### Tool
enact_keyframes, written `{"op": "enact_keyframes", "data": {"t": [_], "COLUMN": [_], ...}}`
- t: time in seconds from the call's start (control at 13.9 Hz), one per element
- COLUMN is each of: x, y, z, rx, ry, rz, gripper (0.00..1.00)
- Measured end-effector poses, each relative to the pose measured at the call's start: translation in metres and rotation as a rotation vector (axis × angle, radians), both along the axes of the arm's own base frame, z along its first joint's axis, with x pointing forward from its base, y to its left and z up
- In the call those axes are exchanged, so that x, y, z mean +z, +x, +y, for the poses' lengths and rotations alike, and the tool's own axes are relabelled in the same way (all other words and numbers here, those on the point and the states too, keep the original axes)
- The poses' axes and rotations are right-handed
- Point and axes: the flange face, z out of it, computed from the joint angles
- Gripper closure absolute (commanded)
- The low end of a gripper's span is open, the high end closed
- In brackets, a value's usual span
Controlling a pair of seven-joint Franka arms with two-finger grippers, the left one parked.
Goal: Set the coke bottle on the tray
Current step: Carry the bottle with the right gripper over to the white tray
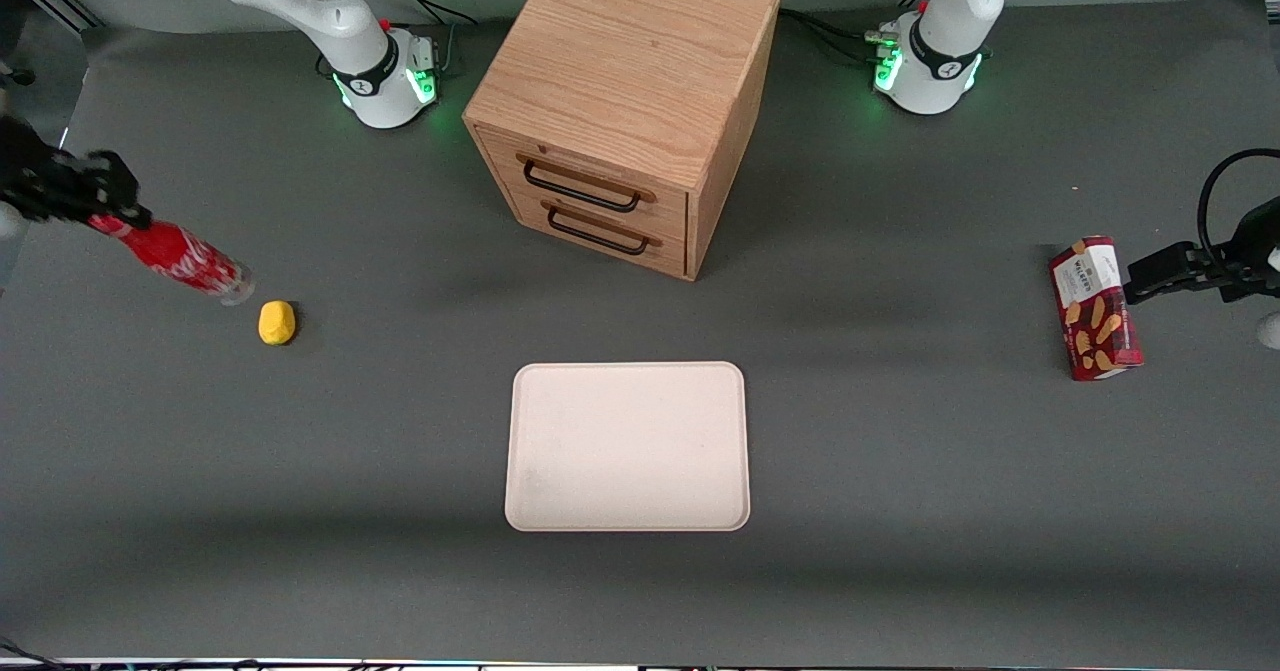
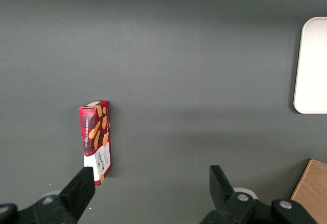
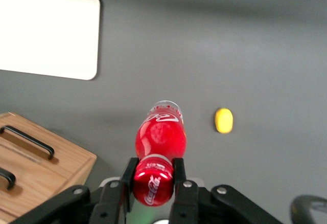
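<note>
A yellow lump (image 1: 277, 322) is lying just beside the coke bottle (image 1: 178, 255), which is tilting, its base pointing toward the tray (image 1: 628, 446); the gripper (image 1: 95, 213) jaws are clamping its cap above the counter (image 1: 900, 511).

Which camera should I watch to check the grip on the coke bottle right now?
The right wrist view: it shows the hand shut on the coke bottle at its cap end, one finger on each side. The front view shows the bottle tilted, held near the table's working-arm end, but the hand is dark there. The left wrist view misses it.
</note>
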Motion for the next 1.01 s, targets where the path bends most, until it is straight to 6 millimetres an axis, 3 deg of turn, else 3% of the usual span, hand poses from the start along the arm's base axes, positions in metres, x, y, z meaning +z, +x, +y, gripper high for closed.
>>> {"op": "enact_keyframes", "data": {"t": [0.22, 0.43, 0.65, 0.86, 1.01], "x": [-0.041, -0.082, -0.117, -0.143, -0.16], "y": [0.046, 0.073, 0.09, 0.092, 0.094], "z": [0.069, 0.133, 0.185, 0.243, 0.27], "rx": [-0.027, -0.103, -0.194, -0.278, -0.304], "ry": [-0.008, 0.007, 0.022, 0.036, 0.051], "rz": [0.028, 0.041, 0.005, -0.024, -0.048], "gripper": [1.0, 1.0, 1.0, 1.0, 1.0]}}
